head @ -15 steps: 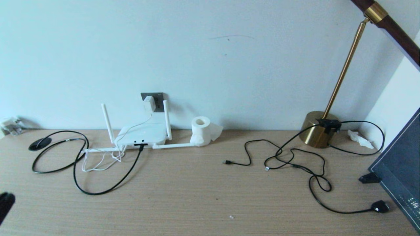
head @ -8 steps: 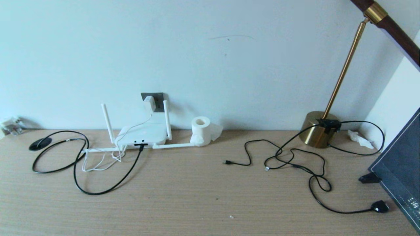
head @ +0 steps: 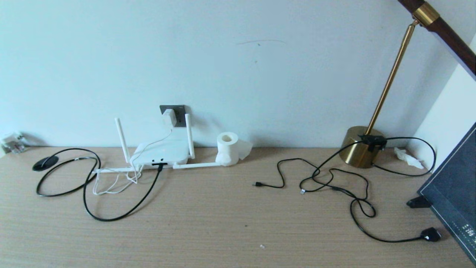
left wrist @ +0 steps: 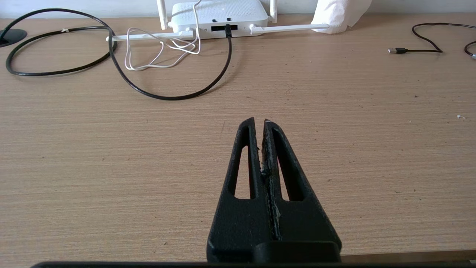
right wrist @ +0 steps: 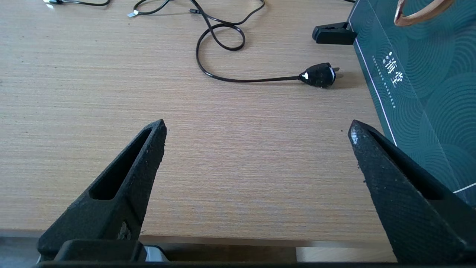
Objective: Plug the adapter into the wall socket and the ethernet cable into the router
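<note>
White adapter (head: 169,116) in wall socket (head: 180,112)

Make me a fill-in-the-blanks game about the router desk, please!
1. The white adapter sits plugged into the dark grey ____ on the wall.
2. The black ethernet cable is plugged into the white ____.
3. The left gripper has its jaws ____.
4. The roll standing beside the router is ____ paper.

Missing words: wall socket; router; shut; toilet
</note>
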You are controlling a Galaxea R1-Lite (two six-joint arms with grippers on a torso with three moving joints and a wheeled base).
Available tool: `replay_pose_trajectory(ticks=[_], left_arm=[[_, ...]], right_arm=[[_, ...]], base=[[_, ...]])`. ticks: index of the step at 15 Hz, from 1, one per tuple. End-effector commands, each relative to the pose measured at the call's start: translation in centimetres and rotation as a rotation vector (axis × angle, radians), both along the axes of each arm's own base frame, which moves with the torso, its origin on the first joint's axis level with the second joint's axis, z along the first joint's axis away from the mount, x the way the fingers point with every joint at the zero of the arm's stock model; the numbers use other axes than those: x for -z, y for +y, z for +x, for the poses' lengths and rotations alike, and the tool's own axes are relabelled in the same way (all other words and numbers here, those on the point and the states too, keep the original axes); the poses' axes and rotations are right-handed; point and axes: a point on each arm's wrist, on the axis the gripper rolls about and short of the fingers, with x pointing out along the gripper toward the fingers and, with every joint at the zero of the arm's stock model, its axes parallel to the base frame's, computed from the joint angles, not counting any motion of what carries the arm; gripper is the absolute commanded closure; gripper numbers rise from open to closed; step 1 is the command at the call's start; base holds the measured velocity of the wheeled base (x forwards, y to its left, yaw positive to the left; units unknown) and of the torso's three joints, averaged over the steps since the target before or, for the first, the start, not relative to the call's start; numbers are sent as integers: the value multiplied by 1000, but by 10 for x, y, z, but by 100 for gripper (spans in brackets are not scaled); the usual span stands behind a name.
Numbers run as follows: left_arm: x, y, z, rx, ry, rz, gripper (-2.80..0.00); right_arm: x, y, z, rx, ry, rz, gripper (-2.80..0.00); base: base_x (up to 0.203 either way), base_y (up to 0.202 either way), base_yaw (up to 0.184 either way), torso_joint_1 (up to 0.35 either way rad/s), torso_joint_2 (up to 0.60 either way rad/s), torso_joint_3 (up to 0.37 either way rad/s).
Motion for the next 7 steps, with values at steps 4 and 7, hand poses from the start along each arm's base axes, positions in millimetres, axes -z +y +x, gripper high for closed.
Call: replay_pose_trajectory(ticks=[4, 7], left_arm=[[0, 0, 0, 0, 1, -1, 0], [0, 0, 0, -1, 1, -1, 0]], right_arm=[[0, 0, 0, 0, 3, 1, -280], [0, 0, 0, 0, 3, -1, -280]], base=[[0, 0, 0, 0, 0, 0], [0, 0, 0, 0, 0, 0]])
